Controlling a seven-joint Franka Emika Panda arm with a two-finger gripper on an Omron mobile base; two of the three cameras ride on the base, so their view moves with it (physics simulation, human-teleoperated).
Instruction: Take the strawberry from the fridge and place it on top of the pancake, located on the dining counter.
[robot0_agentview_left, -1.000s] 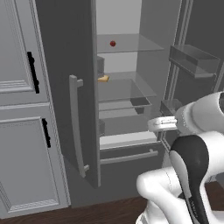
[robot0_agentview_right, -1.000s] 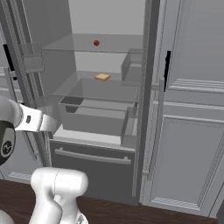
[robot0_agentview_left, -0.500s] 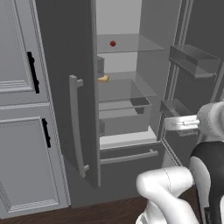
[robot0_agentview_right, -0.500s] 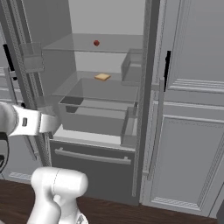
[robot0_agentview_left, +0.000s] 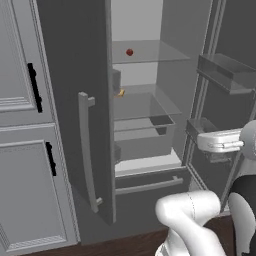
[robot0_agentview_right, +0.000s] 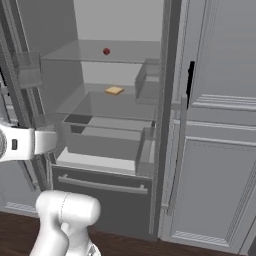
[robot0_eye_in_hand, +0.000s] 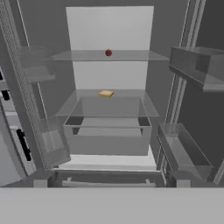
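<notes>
The fridge (robot0_agentview_left: 75, 60) stands with both doors swung open, its pale shelved interior (robot0_eye_in_hand: 109, 35) facing me. The strawberry (robot0_agentview_left: 129, 52) (robot0_agentview_right: 106, 51) (robot0_eye_in_hand: 108, 53), a tiny red berry, sits alone on the upper glass shelf near the back wall. My gripper (robot0_agentview_left: 201, 141) (robot0_agentview_right: 54, 141) hovers in front of the fridge at drawer height, well below and short of the strawberry, holding nothing; its fingers are not distinguishable. The pancake and the dining counter are out of view.
A yellow slice (robot0_eye_in_hand: 106, 93) lies on the middle shelf above a clear drawer (robot0_eye_in_hand: 107, 127). Door bins (robot0_eye_in_hand: 197, 65) jut from the right door and the left door carries a long handle (robot0_agentview_left: 86, 150). Panelled cabinets (robot0_agentview_left: 20, 125) (robot0_agentview_right: 220, 100) flank the fridge.
The hand has drawn back from the fridge opening, toward the base. The fridge doors and the strawberry have stayed put.
</notes>
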